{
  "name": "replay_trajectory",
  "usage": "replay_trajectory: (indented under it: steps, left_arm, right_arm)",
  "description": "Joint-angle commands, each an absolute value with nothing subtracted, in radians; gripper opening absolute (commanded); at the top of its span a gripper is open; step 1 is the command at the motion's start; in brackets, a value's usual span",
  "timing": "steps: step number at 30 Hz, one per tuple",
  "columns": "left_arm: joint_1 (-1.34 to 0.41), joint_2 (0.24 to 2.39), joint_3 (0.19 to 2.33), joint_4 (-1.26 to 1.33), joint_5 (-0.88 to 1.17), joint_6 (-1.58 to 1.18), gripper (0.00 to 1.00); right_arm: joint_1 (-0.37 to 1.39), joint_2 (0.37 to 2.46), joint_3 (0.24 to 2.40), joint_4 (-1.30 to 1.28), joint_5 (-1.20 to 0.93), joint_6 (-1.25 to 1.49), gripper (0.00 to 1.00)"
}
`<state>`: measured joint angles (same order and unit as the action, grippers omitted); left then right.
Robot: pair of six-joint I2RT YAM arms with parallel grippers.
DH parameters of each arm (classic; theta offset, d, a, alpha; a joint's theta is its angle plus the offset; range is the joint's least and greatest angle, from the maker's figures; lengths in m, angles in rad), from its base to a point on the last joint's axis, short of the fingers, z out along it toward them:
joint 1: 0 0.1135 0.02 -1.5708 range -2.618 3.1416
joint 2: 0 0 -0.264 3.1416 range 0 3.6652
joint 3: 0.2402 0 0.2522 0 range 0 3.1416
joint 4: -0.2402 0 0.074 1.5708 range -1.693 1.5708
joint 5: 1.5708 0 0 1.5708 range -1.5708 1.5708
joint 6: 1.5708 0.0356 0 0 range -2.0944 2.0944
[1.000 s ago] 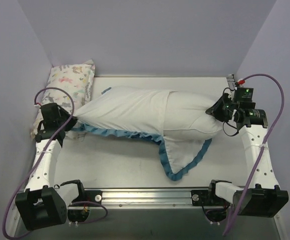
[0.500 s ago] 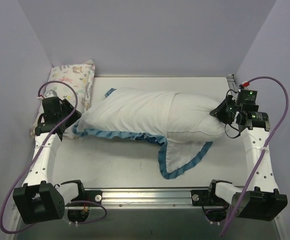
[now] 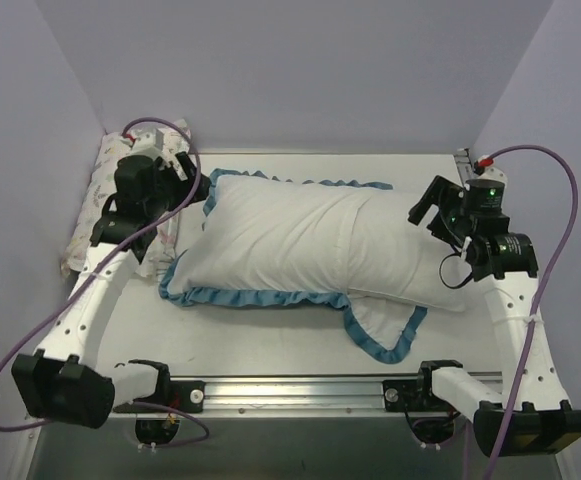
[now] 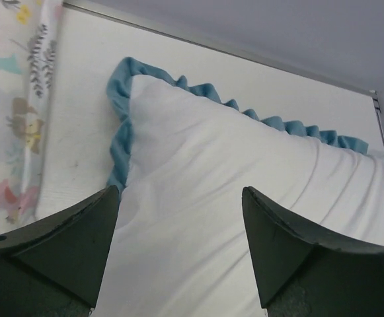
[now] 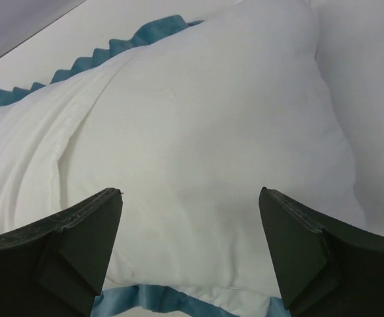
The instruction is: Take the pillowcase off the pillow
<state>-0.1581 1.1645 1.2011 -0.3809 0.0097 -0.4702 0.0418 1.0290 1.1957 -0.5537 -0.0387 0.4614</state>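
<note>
The pillowcase (image 3: pixel 270 240) lies inside out on the table, white face up, with blue ruffled trim (image 3: pixel 260 298) around it. It covers the left part of the plain white pillow (image 3: pixel 405 262), whose right end sticks out bare. A loose trimmed flap (image 3: pixel 385 325) lies in front. My left gripper (image 3: pixel 195 190) hovers open over the pillowcase's back left corner (image 4: pixel 178 132), holding nothing. My right gripper (image 3: pixel 420 212) stands open above the pillow's bare end (image 5: pixel 244 119), apart from the fabric. The left wrist view shows the left gripper (image 4: pixel 178 191) empty, and the right wrist view shows the right gripper (image 5: pixel 190 191) empty.
A small pastel animal-print pillow (image 3: pixel 140 160) lies against the left wall, right behind my left arm, and it also shows at the left edge (image 4: pixel 6 99) of the left wrist view. Purple walls close in the table at the back and both sides. A metal rail (image 3: pixel 300 388) runs along the near edge.
Both grippers have opened and let go of the fabric they held stretched between them. The bundle has settled flat and wider. My left arm has swung toward the back, and the right has lifted slightly.
</note>
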Motion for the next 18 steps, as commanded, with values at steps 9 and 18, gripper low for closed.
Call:
replay_trajectory:
  steps: [9, 18]
  left_arm:
    - [-0.311, 1.589, 1.376, -0.129, 0.078, -0.439, 0.98]
    - [-0.31, 1.77, 1.565, -0.251, 0.048, -0.394, 0.97]
  right_arm:
    - [0.118, 1.475, 1.411, -0.488, 0.009, 0.407, 0.92]
    - [0.135, 1.505, 1.01, -0.211, -0.098, 0.454, 0.09]
